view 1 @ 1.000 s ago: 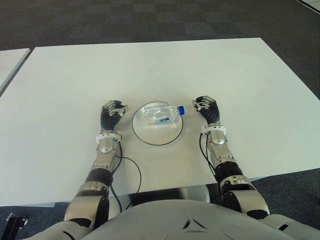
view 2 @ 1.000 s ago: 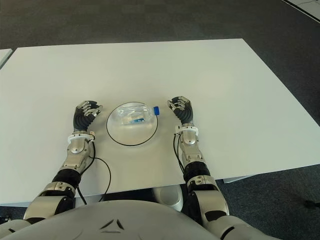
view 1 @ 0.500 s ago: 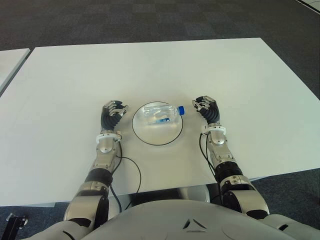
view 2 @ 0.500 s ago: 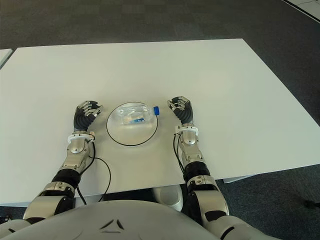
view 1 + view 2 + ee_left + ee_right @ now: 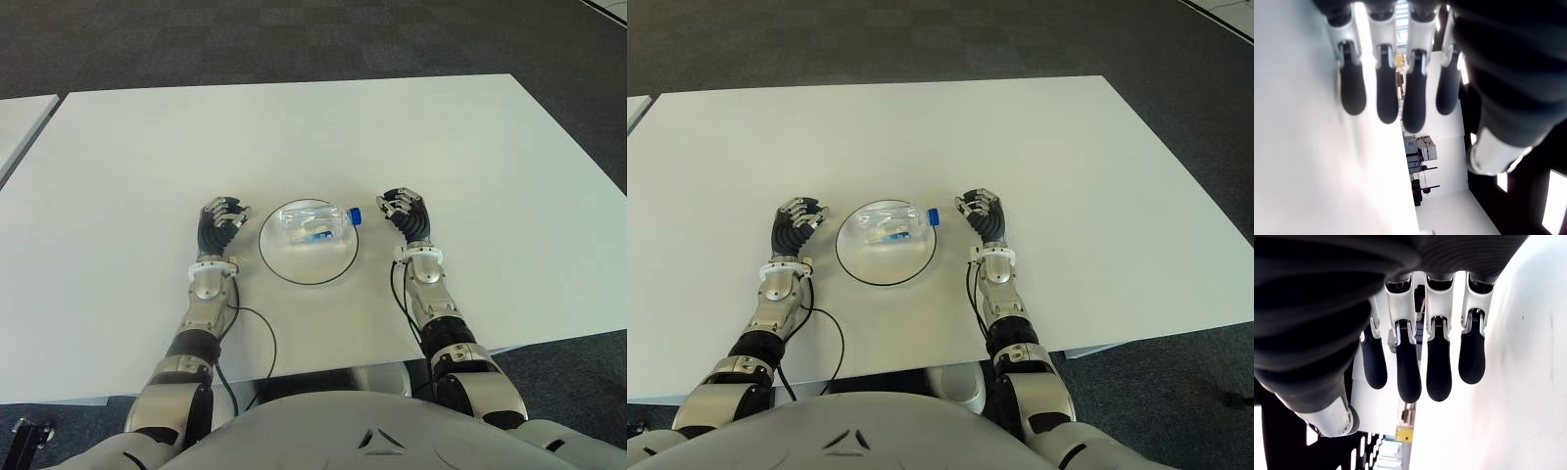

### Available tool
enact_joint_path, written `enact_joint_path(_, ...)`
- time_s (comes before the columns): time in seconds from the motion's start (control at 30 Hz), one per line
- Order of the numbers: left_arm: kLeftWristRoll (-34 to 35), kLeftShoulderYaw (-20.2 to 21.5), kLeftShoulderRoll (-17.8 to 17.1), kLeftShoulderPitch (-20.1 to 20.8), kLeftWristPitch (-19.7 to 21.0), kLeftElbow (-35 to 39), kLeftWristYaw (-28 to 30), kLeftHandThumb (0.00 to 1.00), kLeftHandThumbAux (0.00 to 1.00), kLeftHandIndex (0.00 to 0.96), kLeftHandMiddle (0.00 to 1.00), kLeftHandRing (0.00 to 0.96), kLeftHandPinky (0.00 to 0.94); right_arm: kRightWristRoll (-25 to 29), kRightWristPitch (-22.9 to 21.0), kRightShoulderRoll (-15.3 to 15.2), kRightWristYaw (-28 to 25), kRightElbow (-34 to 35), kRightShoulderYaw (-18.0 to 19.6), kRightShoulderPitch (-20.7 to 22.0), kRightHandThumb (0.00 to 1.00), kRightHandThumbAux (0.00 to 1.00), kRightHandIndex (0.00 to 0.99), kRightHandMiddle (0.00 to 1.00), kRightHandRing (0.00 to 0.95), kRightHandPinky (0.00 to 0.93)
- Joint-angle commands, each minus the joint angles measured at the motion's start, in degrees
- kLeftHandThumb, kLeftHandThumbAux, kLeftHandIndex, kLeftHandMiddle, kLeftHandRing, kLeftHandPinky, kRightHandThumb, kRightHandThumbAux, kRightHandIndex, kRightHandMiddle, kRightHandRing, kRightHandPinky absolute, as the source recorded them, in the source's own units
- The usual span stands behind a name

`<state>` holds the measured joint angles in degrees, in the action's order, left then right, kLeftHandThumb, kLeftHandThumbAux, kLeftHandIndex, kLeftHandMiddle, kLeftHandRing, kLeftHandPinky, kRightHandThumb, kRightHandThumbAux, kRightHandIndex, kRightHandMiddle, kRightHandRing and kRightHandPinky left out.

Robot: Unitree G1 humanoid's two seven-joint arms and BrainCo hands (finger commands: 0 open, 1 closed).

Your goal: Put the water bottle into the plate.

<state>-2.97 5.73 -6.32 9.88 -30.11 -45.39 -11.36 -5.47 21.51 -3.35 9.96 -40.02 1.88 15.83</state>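
Your clear water bottle (image 5: 318,224) already lies on its side in the black-rimmed plate (image 5: 294,276) near the table's (image 5: 294,137) middle; left hand (image 5: 219,224) and right hand (image 5: 406,215) flank it, fingers relaxed, holding nothing

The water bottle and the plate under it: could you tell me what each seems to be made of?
Water bottle: probably clear plastic, since the plate shows through its body; its blue cap looks like opaque plastic. Plate: white with a thin dark rim, smooth and matte; ceramic or plastic, the look leaves it open. Both hands, left and right, hold nothing.
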Motion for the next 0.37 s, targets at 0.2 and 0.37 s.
enact_joint_path(0.2, -0.08, -0.22, -0.07, -1.99, 2.05, -2.36, 1.65, 0.702, 0.722, 0.424, 0.507, 0.508, 0.514, -0.19, -0.9, 0.26, 0.36, -0.31, -0.04, -0.23, 0.71, 0.729, 0.431, 0.515, 0.527, 0.547)
enact_joint_path(0.37, -0.37, -0.35, -0.05, -2.16, 2.17, -2.04, 1.46, 0.702, 0.722, 0.423, 0.508, 0.51, 0.514, -0.19, -0.96, 0.25, 0.33, -0.16, -0.12, -0.3, 0.709, 0.729, 0.431, 0.513, 0.525, 0.546)
